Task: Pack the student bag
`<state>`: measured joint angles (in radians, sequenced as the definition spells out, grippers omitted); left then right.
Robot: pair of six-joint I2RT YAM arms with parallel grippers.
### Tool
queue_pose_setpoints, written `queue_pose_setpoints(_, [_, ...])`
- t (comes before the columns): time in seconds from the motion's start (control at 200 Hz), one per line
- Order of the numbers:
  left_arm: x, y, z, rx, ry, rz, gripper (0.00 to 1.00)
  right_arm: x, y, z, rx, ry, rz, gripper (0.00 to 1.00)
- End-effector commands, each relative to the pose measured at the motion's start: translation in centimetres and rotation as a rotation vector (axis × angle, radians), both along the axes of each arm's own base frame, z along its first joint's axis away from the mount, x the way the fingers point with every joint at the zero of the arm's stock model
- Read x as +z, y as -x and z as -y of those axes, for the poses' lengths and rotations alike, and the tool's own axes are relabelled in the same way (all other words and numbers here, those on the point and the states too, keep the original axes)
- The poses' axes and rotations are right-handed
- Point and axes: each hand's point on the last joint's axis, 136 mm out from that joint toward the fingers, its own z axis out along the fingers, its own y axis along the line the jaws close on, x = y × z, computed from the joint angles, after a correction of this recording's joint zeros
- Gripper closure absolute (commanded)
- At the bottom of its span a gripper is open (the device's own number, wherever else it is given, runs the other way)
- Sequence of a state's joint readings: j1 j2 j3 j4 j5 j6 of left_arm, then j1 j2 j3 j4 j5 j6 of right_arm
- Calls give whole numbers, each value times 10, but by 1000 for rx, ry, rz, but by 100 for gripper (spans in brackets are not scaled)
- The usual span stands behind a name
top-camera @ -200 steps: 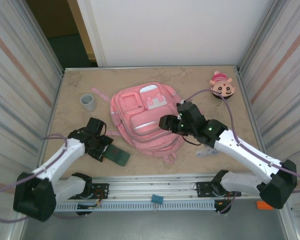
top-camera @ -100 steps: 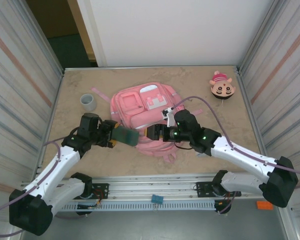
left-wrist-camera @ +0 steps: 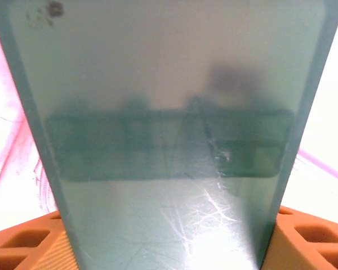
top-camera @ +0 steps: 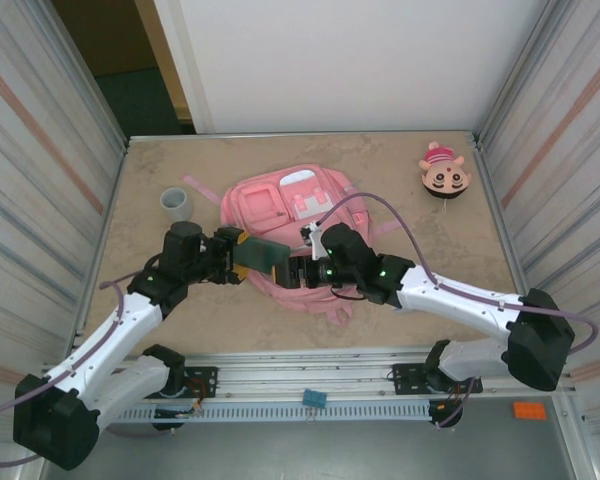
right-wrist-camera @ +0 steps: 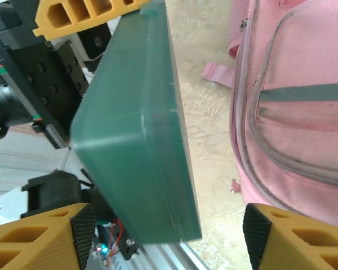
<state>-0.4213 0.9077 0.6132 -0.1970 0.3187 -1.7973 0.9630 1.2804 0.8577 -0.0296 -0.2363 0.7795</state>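
Student bag (top-camera: 280, 205), one, green case (top-camera: 264, 255), one, clamped in left end effector (top-camera: 238, 256), right end effector (top-camera: 296, 272) apart

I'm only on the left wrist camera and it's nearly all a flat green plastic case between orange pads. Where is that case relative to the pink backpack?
Observer: In the top view, the left gripper holds the flat green plastic case, which overlaps the near-left edge of the large pink fabric backpack.
Operator: Where's the other arm?
Observer: The right gripper is at the case's free end. In its wrist view, its orange fingers stand wide apart, with the case just ahead.
Operator: Anything else out there?
Observer: A small grey cylinder stands left of the backpack, and a round pink-and-tan plush lies in the far right corner.
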Motion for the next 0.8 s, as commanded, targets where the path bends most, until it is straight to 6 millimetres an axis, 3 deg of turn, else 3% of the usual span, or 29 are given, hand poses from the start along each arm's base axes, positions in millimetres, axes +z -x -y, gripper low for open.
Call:
queue_pose_setpoints(0.0, [15, -2, 7, 1, 63, 35, 50, 21, -15, -11, -23, -31, 92, 31])
queue_pose_setpoints(0.05, [15, -2, 8, -2, 65, 34, 50, 23, -19, -13, -31, -32, 107, 33])
queue_pose_setpoints(0.296, [7, -3, 14, -28, 74, 17, 49, 31, -24, -21, -4, -40, 148, 61])
queue_pose_setpoints(0.486, [1, -2, 10, -51, 0, 28, 40, 34, -21, -6, -19, -32, 150, 75])
queue_pose_setpoints(0.536, [0, -1, 8, -69, -41, 30, 28, 38, -24, 4, -36, -48, 147, 77])
queue_pose_setpoints(0.636, [9, -4, 0, -137, -210, 115, 19, 42, -33, 35, -99, -56, 118, 80])
queue_pose_setpoints(0.792, [27, -15, -23, -288, -662, 278, 15, 50, -55, 107, -279, -102, 57, 82])
